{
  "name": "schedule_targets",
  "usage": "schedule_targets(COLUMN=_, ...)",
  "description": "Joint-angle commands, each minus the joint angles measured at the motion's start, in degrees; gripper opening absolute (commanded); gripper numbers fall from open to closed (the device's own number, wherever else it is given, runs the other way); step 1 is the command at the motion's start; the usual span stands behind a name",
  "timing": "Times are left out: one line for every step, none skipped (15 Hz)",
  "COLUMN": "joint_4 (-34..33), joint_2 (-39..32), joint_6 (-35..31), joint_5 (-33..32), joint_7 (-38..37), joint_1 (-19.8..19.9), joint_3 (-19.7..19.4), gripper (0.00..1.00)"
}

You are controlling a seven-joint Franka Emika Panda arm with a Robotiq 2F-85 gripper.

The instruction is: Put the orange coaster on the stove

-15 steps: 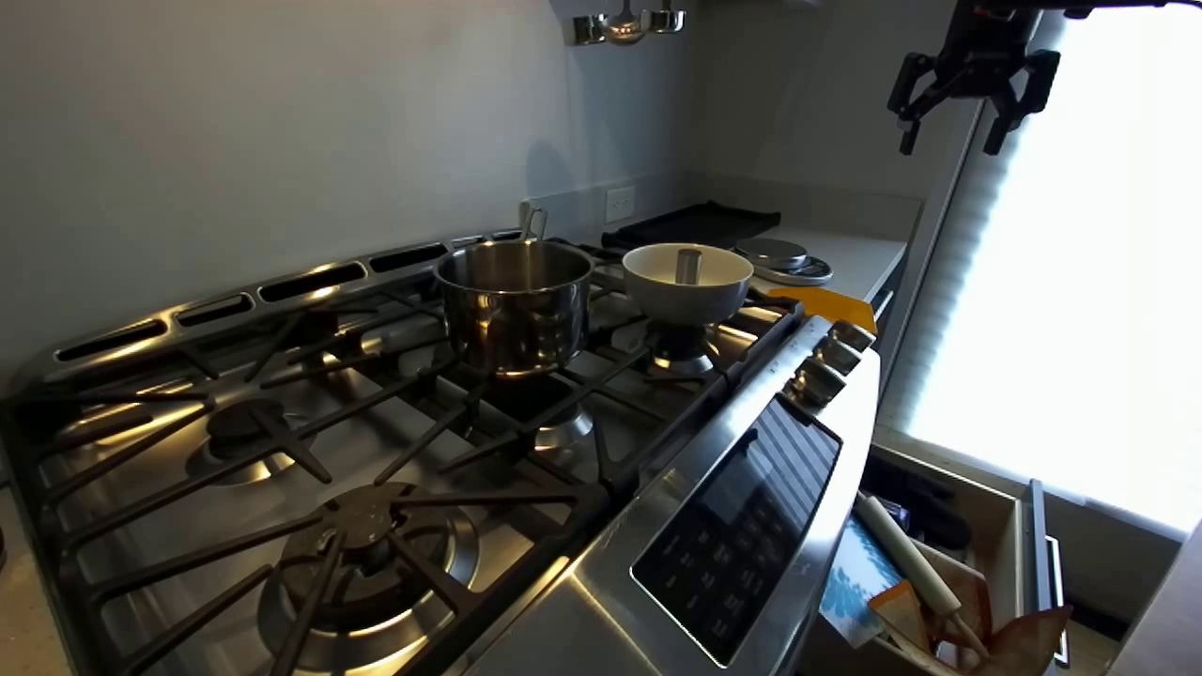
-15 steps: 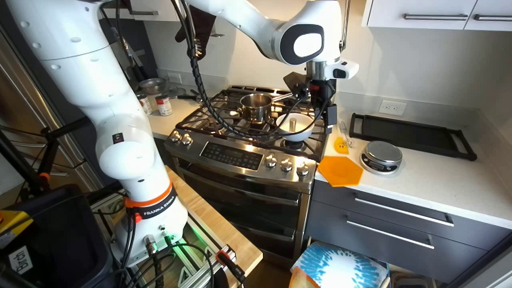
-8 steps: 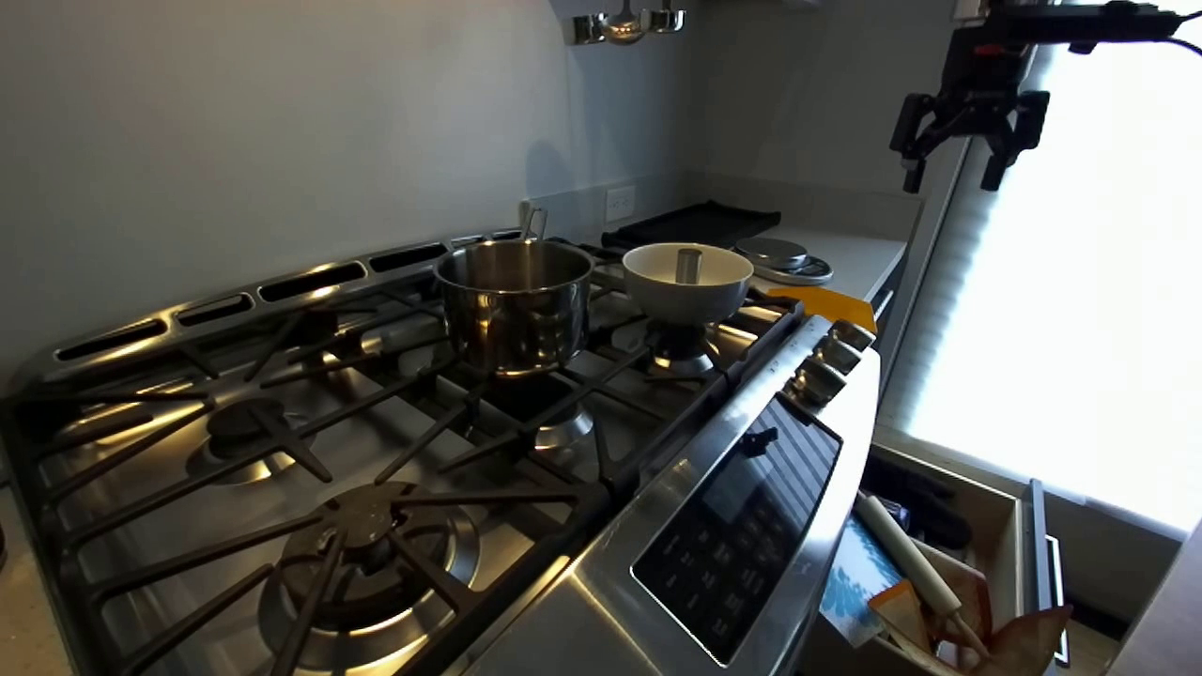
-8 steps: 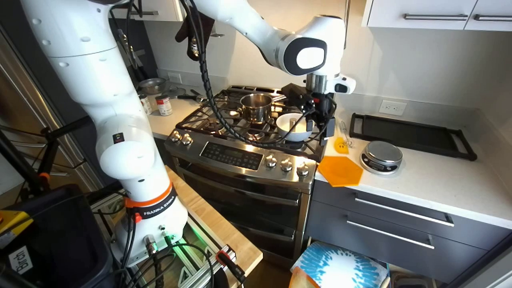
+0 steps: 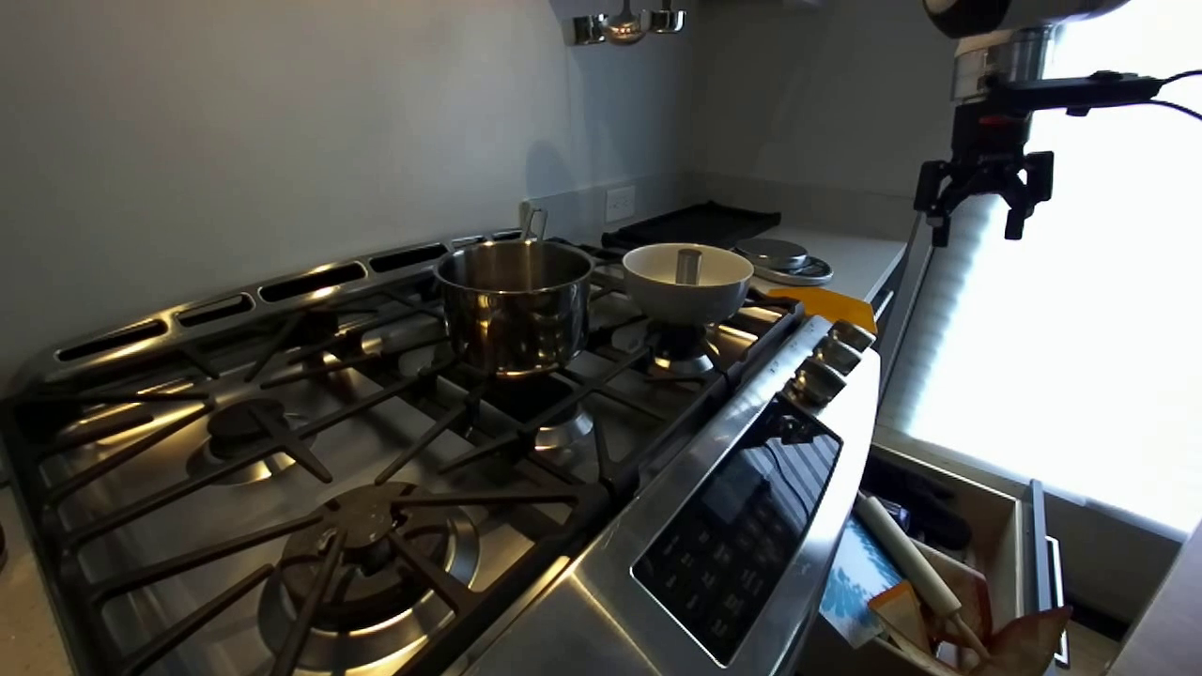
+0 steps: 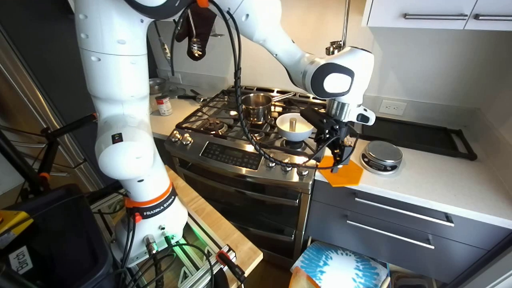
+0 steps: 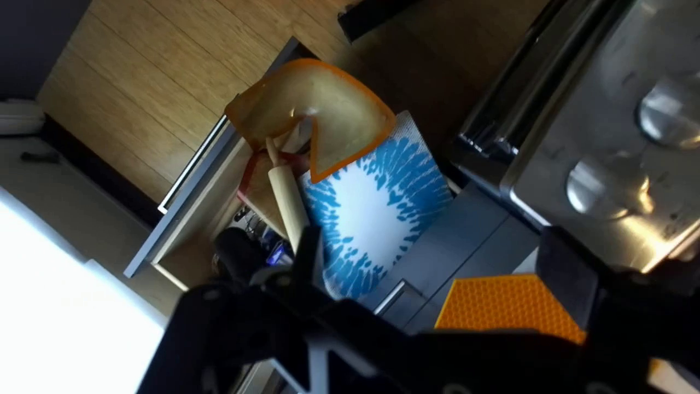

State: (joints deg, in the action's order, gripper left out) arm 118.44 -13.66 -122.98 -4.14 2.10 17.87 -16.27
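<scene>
- Wrist view: you can make out the honeycomb texture of the orange coaster (image 7: pixel 503 301) here, too small to tell in the exterior views. It lies on the counter (image 6: pixel 420 184) just beside the three-knob end of the stove (image 5: pixel 601 610), its near part jutting past the counter's front edge.
- Your gripper (image 5: pixel 978 231) hangs in the air off that same end of the stove, fingers (image 7: pixel 569 268) spread well apart and released. In an exterior view it hides part of the coaster.
- You see the rolling pin (image 7: pixel 287 200) in the wrist view and in an exterior view, inside the pulled-out drawer (image 7: pixel 183 202) low beside the stove.
- In an exterior view you also get the oven mitt (image 6: pixel 198 32), hanging above and behind the stove.
- You can read "FRANKA EMIKA" on the dark band (image 6: pixel 159 206) round the arm's base, in front of the stove. The label (image 6: pixel 20 260) on the black bin (image 6: pixel 68 244), farther out from the stove, appears to say "Birch". Print on the can (image 6: pixel 163 105), past the stove's two-knob end, is too small to read.
- Against half a second ago, your gripper is lower and farther from the white bowl (image 5: pixel 684 302) on the stove. Bowl, pot (image 5: pixel 515 319) and coaster have stayed put.
</scene>
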Motion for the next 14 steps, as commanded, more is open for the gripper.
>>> schedule_targets(joint_4=-11.9, joint_2=-10.5, joint_6=-2.7, joint_5=3.0, joint_7=-8.2, joint_1=0.0, joint_3=0.0, gripper=1.00)
schedule_targets(joint_4=-14.9, joint_2=-12.6, joint_6=-2.4, joint_5=3.9, joint_7=-9.9, joint_1=0.0, joint_3=0.3, gripper=1.00)
schedule_targets(joint_4=-19.1, joint_2=-15.6, joint_6=-1.6, joint_5=5.3, joint_7=-11.3, joint_1=0.0, joint_3=0.9, gripper=1.00)
schedule_targets(joint_4=-22.4, joint_2=-18.0, joint_6=0.1, joint_5=8.6, joint_7=-11.7, joint_1=0.8, joint_3=2.1, gripper=1.00)
schedule_targets(joint_4=-25.7, joint_2=-20.3, joint_6=1.8, joint_5=11.4, joint_7=-12.5, joint_1=1.4, joint_3=3.1, gripper=1.00)
schedule_targets(joint_4=-28.8, joint_2=-22.6, joint_6=3.6, joint_5=14.2, joint_7=-13.0, joint_1=1.7, joint_3=4.3, gripper=1.00)
schedule_targets(joint_4=-32.0, joint_2=-24.7, joint_6=5.3, joint_5=16.3, joint_7=-13.6, joint_1=1.8, joint_3=5.4, gripper=1.00)
schedule_targets(joint_4=-35.3, joint_2=-26.9, joint_6=7.0, joint_5=17.1, joint_7=-14.9, joint_1=1.2, joint_3=5.9, gripper=1.00)
schedule_targets(joint_4=-38.5, joint_2=-29.4, joint_6=8.0, joint_5=17.0, joint_7=-16.7, joint_1=0.4, joint_3=6.0, gripper=1.00)
schedule_targets(joint_4=-41.6, joint_2=-31.6, joint_6=9.5, joint_5=17.3, joint_7=-17.9, joint_1=0.2, joint_3=6.3, gripper=1.00)
schedule_targets(joint_4=-33.8, joint_2=-26.0, joint_6=5.9, joint_5=15.7, joint_7=-15.6, joint_1=-0.1, joint_3=5.6, gripper=1.00)
schedule_targets(joint_4=-36.4, joint_2=-27.9, joint_6=6.8, joint_5=15.9, joint_7=-16.7, joint_1=-0.4, joint_3=6.0, gripper=1.00)
schedule_targets(joint_4=-38.2, joint_2=-29.3, joint_6=7.3, joint_5=16.0, joint_7=-17.3, joint_1=-0.6, joint_3=6.2, gripper=1.00)
schedule_targets(joint_4=-39.4, joint_2=-30.3, joint_6=7.6, joint_5=16.0, joint_7=-17.5, joint_1=-0.6, joint_3=6.2, gripper=1.00)
